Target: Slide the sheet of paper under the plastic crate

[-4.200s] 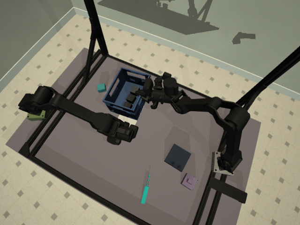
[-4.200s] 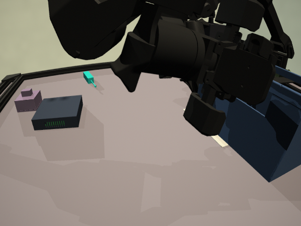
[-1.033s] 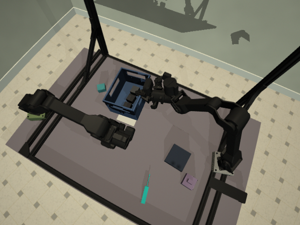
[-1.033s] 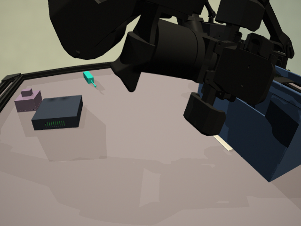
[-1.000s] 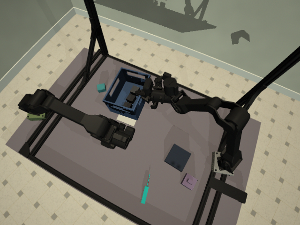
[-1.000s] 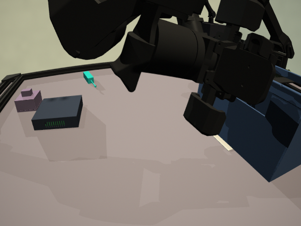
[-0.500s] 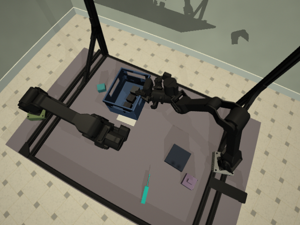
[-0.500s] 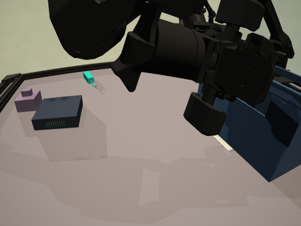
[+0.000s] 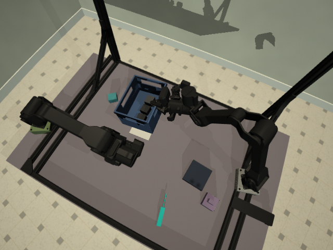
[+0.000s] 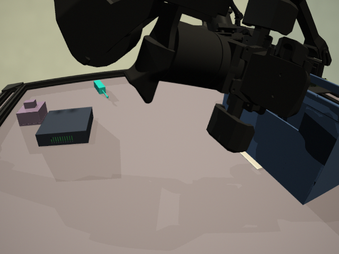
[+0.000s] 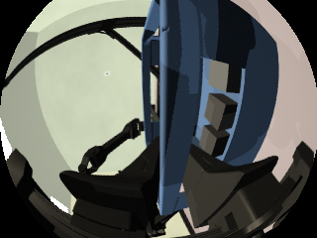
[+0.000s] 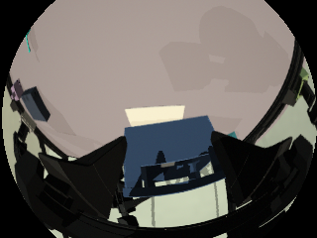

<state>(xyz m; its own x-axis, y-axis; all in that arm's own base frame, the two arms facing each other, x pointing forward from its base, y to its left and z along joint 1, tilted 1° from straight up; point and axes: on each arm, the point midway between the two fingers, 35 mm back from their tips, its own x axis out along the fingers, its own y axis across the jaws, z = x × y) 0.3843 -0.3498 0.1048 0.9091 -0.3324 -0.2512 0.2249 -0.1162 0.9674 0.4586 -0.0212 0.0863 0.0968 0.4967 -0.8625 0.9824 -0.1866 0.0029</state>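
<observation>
Showing sheet [image 9: 140, 133] [image 10: 251, 160] [image 12: 155, 114]: top, not left wrist.

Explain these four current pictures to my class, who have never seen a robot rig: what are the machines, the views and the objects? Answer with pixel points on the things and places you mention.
Two jointed robot arms share one table, each ending in a two-fingered gripper. The top picture looks down from above, the exterior one across the table; each wrist picture comes from a camera on that arm.

The left gripper [image 9: 154, 103] [image 11: 167, 141] is clamped on one wall of a blue crate [image 9: 151, 124] [image 10: 287, 158] [image 11: 170, 99] [image 12: 165, 139] with three grey blocks [image 9: 145, 109] [image 11: 220, 108] inside. The right gripper [image 9: 137, 147] [image 12: 169, 139] is open and empty.

A cream sheet [image 9: 140, 133] [image 10: 251, 160] [image 12: 155, 115] sticks out beside the crate. Also on the table: a teal cube [image 9: 112, 97] [image 12: 233, 134], a dark flat box [image 9: 196, 174] [image 10: 65, 123] [image 12: 36, 103], a pink stepped block [image 9: 210, 201] [image 10: 31, 113] [image 12: 17, 90] and a teal-handled tool [image 9: 161, 216] [image 10: 99, 87].
</observation>
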